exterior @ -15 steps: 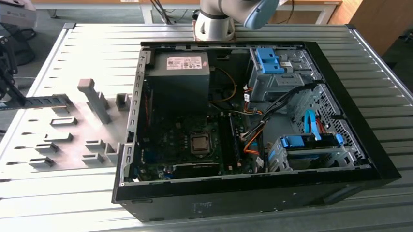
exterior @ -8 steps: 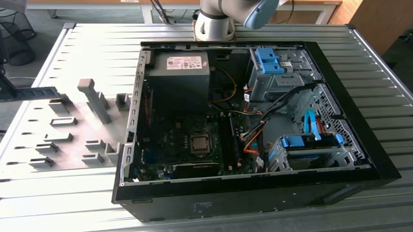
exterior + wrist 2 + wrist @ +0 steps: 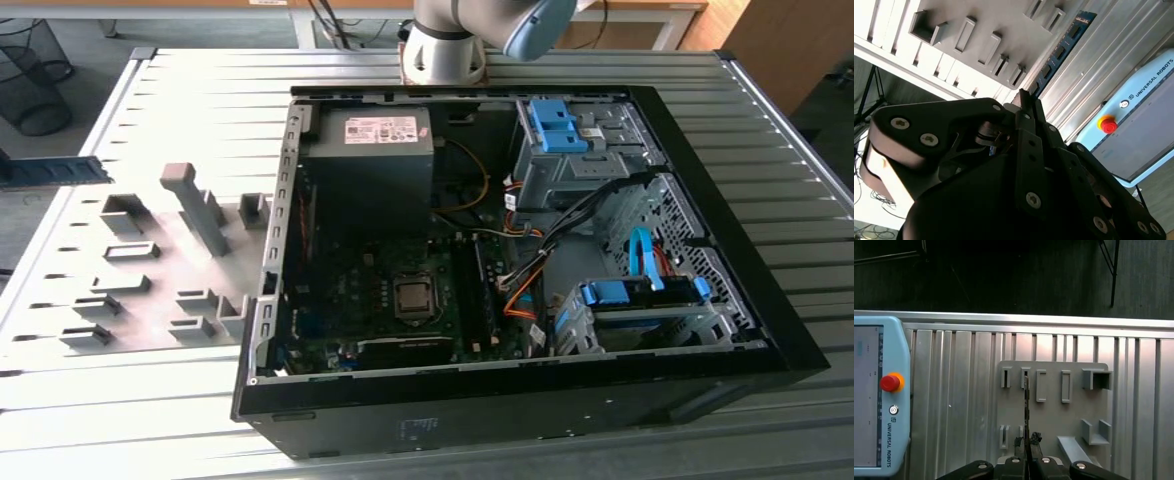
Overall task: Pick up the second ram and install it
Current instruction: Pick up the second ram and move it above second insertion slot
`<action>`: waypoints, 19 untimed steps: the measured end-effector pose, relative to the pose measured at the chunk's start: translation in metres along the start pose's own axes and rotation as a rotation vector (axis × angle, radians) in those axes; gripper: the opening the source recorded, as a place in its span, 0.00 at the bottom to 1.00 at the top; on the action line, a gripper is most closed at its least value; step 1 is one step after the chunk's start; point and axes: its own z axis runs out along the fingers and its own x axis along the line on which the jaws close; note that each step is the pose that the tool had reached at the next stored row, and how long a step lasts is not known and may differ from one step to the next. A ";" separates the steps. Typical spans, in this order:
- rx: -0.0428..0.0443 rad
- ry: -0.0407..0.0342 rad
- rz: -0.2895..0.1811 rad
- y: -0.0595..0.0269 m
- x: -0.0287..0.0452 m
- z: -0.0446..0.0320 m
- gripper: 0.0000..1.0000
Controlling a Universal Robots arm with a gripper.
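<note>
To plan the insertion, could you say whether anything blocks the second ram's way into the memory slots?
Nothing visible does. The gripper holds the second ram; in the exterior view the open case leaves the slots uncovered, though cables run close beside them.

The exterior view is looking down on the computer case (image 3: 534,410) at close range. Both wrist views are looking past the end effector (image 3: 1027,439) (image 3: 1024,97) at the holder plate (image 3: 1054,421) (image 3: 989,20).

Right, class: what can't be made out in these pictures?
Exterior view: the arm is cut off by the top edge; the case's memory slots are too dark to judge.
Second wrist view: the gripper hides the second ram's near end.
First wrist view: the ram is edge-on, chips unseen.
</note>
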 end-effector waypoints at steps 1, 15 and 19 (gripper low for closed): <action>0.0000 0.0000 0.000 0.0000 0.0000 -0.0022 0.14; -0.0001 0.0000 0.000 -0.0054 0.0003 -0.0066 0.14; -0.0001 0.0000 0.000 -0.0106 0.0004 -0.0067 0.14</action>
